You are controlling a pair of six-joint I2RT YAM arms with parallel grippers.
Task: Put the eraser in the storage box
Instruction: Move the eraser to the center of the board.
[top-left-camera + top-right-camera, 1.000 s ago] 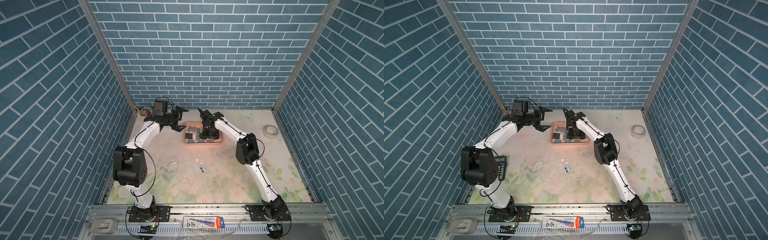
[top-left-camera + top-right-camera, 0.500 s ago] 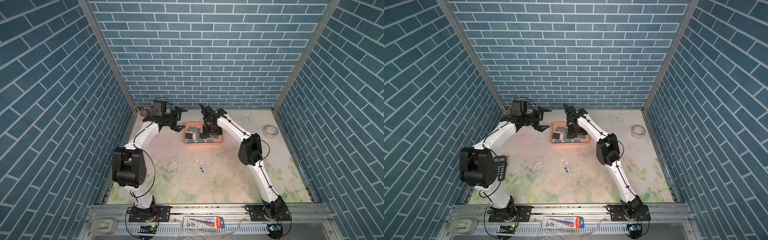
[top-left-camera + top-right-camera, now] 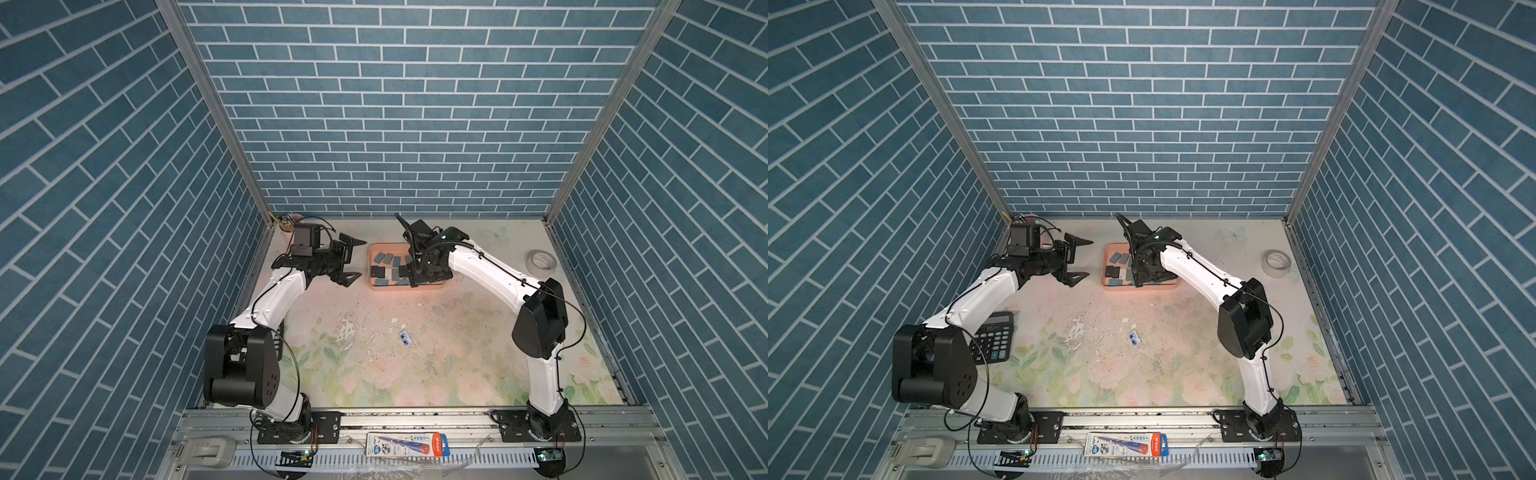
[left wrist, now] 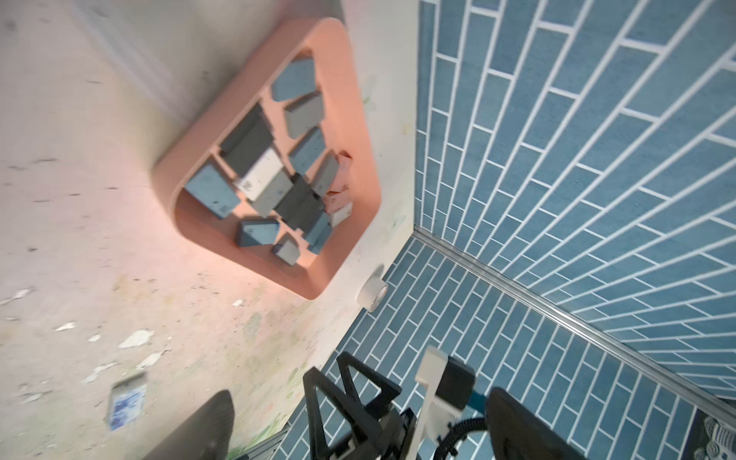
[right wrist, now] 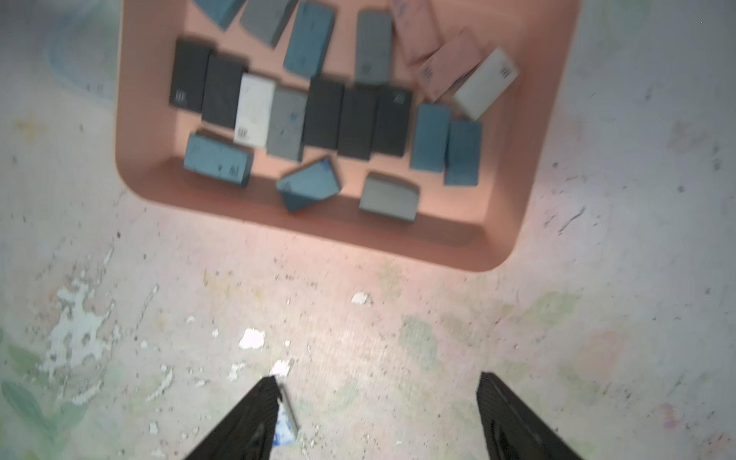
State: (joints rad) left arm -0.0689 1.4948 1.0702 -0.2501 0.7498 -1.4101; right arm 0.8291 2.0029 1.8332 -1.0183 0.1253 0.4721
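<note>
My right gripper (image 5: 376, 378) shows in its wrist view only as two black fingertips (image 5: 259, 414), cut off at the frame's edge. They stand well apart with nothing between them. In both top views that gripper can be seen where it hangs over the storage box (image 3: 369, 266). My left gripper (image 3: 362, 257) is plain to see just beside the box, its triangular jaws spread wide and holding nothing.

Most of the erasers (image 5: 322, 119) lie inside the box. They are small matte blocks in black, grey, blue and white, plus a few pink ones that nearly melt into the smooth salmon plastic. One blue block (image 5: 308, 183) sits tilted near the wall. The box is shallow with rounded corners and rests on a scuffed, flaking floral mat (image 3: 457, 353). A small blue-and-white thing (image 3: 405, 338) lies on the mat well apart from the box; what it is I cannot tell.
</note>
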